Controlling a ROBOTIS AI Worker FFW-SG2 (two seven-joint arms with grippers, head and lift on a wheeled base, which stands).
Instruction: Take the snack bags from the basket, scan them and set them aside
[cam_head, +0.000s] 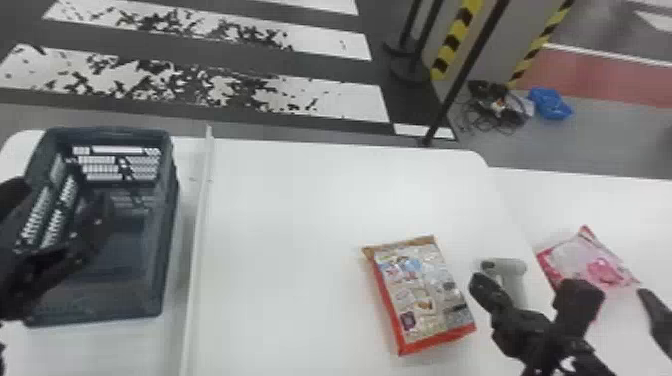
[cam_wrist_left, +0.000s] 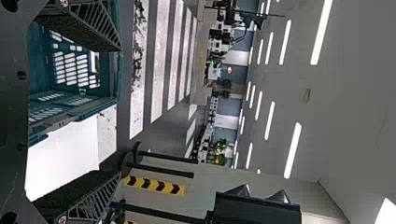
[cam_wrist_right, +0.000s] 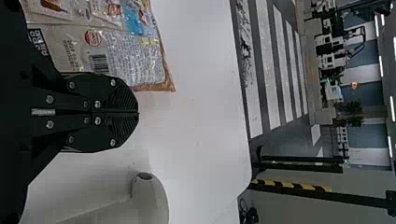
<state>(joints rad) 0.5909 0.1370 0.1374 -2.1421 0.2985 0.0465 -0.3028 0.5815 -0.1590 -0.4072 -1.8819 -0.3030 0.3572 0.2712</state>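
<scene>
Left claw: at the left of the head view, the left claw (cam_head: 60, 205) hung over the basket (cam_head: 112, 131); in the left wrist view its fingers (cam_wrist_left: 86, 23) stood wide apart with nothing between them
Right claw: the right claw (cam_head: 482, 286) was above the table (cam_head: 300, 210), between the red-edged snack bag (cam_head: 422, 295) and the scanner (cam_head: 507, 266); the right wrist view had its two fingers (cam_wrist_right: 123, 95) together, tip against tip, holding nothing
Red-edged bag: it lay flat on the table, to the left of the right claw and slightly askew, its printed side up; a barcode showed on that side in the right wrist view
Pink bag: the pink snack bag (cam_head: 595, 260) lay at the far right on a white surface, just to the right of the scanner, one corner pointing away from the robot
Scanner: grey, lying between the two bags, its head toward the red-edged one, its handle running back toward the robot and partly hidden by the right arm
Basket: dark blue-grey with slotted walls, at the left end, well apart from both bags
Strip: a narrow white strip (cam_head: 202, 200) ran front to back between basket and bags
Floor beyond: white crossing stripes (cam_head: 345, 100), a black stand base (cam_head: 407, 70), yellow and black hazard marking (cam_head: 457, 40), a heap of cables (cam_head: 495, 107) and a blue bundle (cam_head: 550, 104) beside it
</scene>
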